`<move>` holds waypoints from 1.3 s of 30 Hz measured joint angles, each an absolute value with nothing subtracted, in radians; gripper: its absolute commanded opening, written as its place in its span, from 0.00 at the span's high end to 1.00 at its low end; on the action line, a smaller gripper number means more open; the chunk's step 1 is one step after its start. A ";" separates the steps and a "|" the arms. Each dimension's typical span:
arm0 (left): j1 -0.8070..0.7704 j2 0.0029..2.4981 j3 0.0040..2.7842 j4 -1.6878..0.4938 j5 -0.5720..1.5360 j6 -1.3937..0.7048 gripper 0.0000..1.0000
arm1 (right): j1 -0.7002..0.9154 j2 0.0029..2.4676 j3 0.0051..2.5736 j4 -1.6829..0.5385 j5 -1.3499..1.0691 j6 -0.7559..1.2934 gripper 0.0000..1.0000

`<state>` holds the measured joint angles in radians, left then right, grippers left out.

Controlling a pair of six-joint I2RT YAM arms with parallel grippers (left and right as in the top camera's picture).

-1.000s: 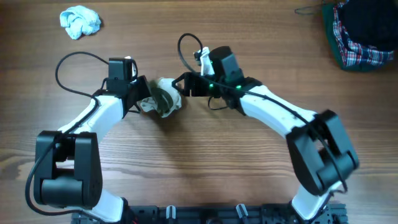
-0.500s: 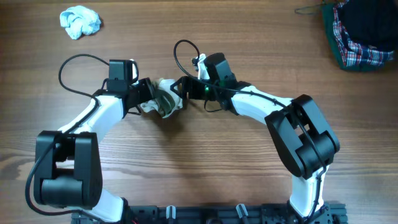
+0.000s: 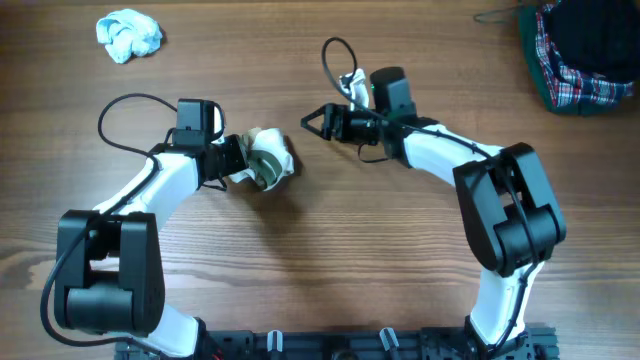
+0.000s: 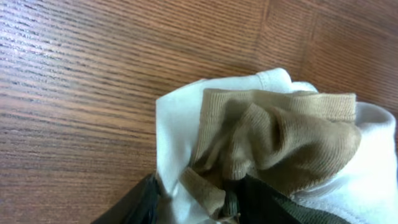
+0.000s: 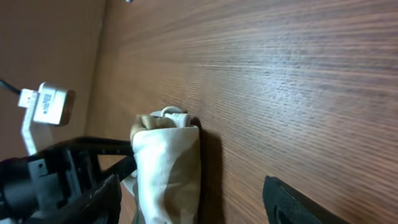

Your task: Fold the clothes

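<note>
On the near part of the wooden table (image 3: 330,260), the left gripper (image 3: 238,160) is pinching the bunched left edge of the cream-white garment (image 3: 268,158), its fingers (image 4: 144,200) standing partly closed with fabric between them. The garment is lying crumpled in a tight ball, tan patch uppermost, so folding it well is probably calling for spreading first: a second hold on the opposite edge, then drawing the two apart flat. Just beyond, the right gripper (image 3: 310,122) is hovering wide open and empty, near the ball but not touching. Farthest off, a light-blue wad (image 3: 128,34) and plaid fabric (image 3: 575,60) are sitting well apart from it.
</note>
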<state>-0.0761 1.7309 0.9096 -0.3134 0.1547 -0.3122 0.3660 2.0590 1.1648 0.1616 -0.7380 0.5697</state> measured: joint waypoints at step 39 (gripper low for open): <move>-0.433 1.736 0.909 -0.015 0.288 -0.721 0.63 | 0.225 1.868 1.165 0.001 -0.838 0.492 0.27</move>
